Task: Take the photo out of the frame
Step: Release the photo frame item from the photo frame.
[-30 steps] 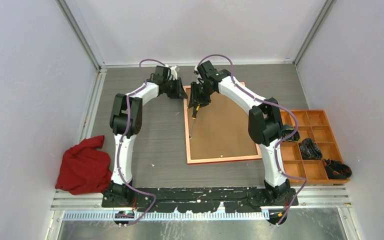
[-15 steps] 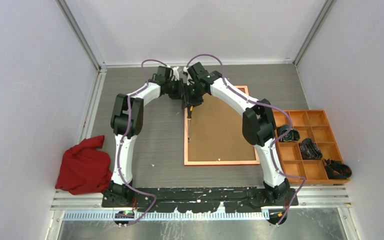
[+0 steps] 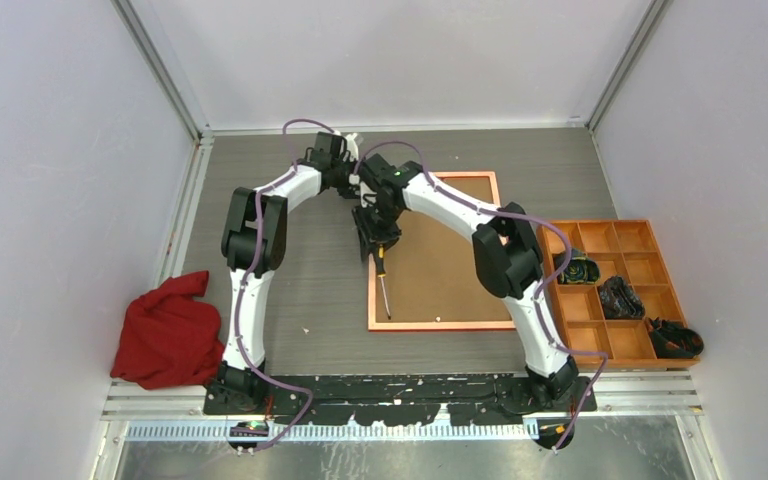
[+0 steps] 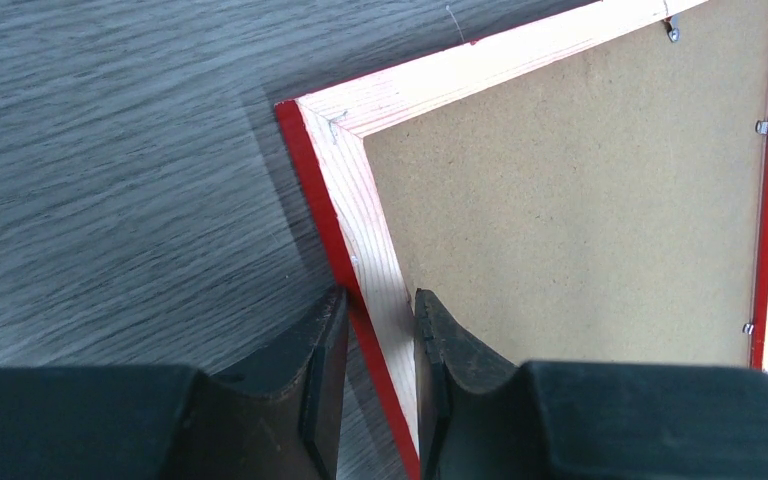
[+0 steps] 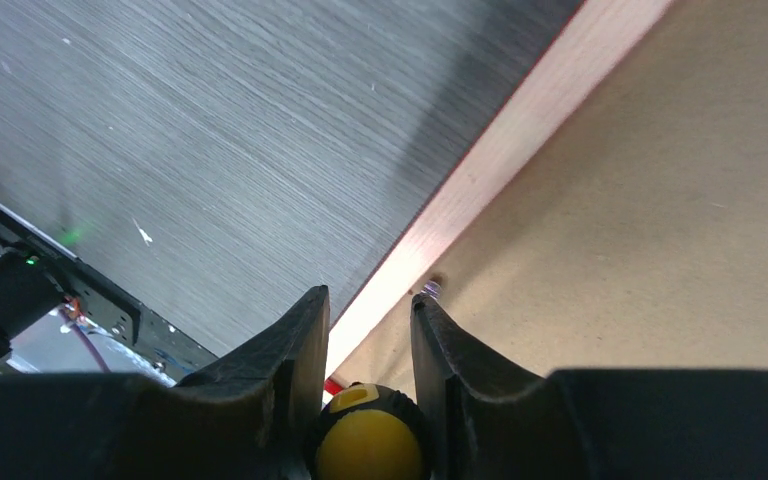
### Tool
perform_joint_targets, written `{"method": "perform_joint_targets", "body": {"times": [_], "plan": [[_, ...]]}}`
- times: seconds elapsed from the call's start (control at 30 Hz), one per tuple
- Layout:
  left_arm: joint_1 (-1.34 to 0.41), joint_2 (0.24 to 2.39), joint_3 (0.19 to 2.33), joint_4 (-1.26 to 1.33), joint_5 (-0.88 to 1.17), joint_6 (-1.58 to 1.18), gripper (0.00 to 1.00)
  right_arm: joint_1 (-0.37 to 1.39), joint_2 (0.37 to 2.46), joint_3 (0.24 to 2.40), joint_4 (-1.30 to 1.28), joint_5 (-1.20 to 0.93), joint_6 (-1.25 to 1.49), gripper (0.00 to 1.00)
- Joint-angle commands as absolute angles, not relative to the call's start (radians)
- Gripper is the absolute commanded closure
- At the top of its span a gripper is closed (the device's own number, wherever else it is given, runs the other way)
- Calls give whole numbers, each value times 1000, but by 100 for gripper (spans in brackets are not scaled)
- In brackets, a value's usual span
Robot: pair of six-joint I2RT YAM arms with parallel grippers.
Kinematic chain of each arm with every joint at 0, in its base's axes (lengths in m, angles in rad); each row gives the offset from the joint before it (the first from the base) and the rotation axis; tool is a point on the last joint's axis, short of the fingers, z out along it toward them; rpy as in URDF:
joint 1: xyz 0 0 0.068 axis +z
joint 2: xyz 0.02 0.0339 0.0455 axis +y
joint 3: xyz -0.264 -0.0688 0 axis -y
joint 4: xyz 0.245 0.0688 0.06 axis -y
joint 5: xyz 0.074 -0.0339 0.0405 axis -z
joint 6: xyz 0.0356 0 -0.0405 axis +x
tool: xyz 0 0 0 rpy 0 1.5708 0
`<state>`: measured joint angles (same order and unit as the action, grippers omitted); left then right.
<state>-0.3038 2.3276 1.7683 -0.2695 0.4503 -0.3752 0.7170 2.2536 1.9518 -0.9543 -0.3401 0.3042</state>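
**Frame face down, both tools at its left rail**

The grey wood-grain table [image 3: 290,250] carries everything. The frame [image 3: 440,324] lies on it right of centre, back upward, with its red outer edge and pale wooden rim around a brown board [image 3: 440,260]. The photo is hidden in every view; only the board shows inside the rim.

The left arm [image 3: 245,260] arches up and inward to the frame's far-left corner. The right arm [image 3: 505,260] reaches across the board from the right, and its wrist hangs over the left rail just nearer than the left arm's wrist.

An orange tray [image 3: 610,222] with compartments sits at the right, just beside the frame, and several of its compartments hold black items [image 3: 620,297]. A crumpled red cloth [image 3: 165,330] lies at the near left, well apart from the frame.

The left tool [image 4: 380,300] is closed on the frame: one finger is outside the left rail and one inside, near the far-left corner. A shadow falls on the table along that rail.

The right tool [image 5: 368,298] grips a screwdriver [image 3: 382,262] by its yellow-and-black handle. The shaft runs along the inside of the left rail toward the near edge.

Small metal clips [image 4: 762,127] sit along the rim at the board's far side.
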Motion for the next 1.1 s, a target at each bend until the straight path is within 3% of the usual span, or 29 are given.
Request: {"method": "perform_joint_targets", "body": {"times": [0.0,0.2,0.5,0.8,1.07], "plan": [[-314,2420,1721,-387,344,-322,100,663,2082,1969,-911,-381,286,99],[-314,2389,1683,-341,374,-322,100,531,1986,1911,-800,-379,386,99],[-313,2392,1672,-311,420,-316,100,374,1981,1851,-526,-186,571,99],[-310,2425,1715,-346,452,-313,100,363,2271,2216,-700,-122,681,99],[-304,2437,1725,-353,457,-324,100,363,2369,2352,-697,-74,717,99]]}}
